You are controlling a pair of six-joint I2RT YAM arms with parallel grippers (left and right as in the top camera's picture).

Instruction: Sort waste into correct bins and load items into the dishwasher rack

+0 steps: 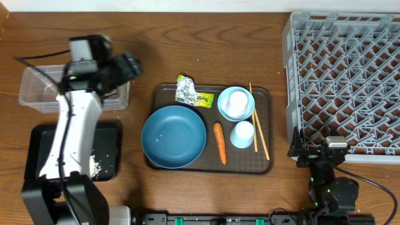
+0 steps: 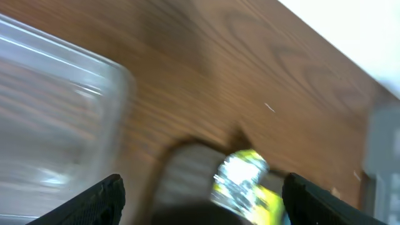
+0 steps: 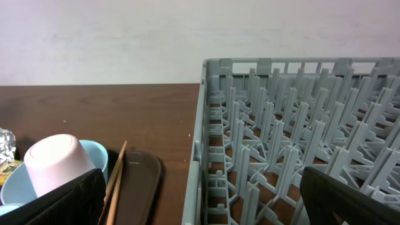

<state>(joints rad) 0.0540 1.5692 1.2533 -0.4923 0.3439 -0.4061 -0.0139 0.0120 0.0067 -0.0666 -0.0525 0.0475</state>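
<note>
**Left pincer empty by the tub; wrapper looked the likeliest next pick**

Left pincer [image 2: 203,184]: released, jaws wide, nothing between them. It hung over the counter [image 1: 187,37] at the right end of the tub [image 1: 37,94]. Right pincer [image 3: 201,181]: also spread and empty, parked at the near-left corner of the rack [image 1: 344,75].

Waste as it lay:
- Rice [image 1: 95,165] was scattered in the black tray [image 1: 44,134].
- Wrapper [image 2: 240,178] and packet [image 1: 204,99] touched each other at the far edge of the brown tray [image 1: 265,97].
- Carrot [image 1: 219,142] lay lengthwise between the big bowl [image 1: 173,136] and an upturned cup [image 1: 242,134].

I saw nothing in the rack. The wrist view was too blurred to show what the tub held.

Handling, my judgement:
- **Wrapper:** light crumpled foil that would crush under the jaws without harm. I would take it from above across the bunched middle and close fully, since foil springs back.
- **Packet:** flat and slick, sitting flush on the tray. I would catch a raised edge rather than the face. Because it touches the wrapper, one pinch could drag both.
- **Carrot:** firm but round, and likely to roll. I would close across its width at mid-length.
</note>
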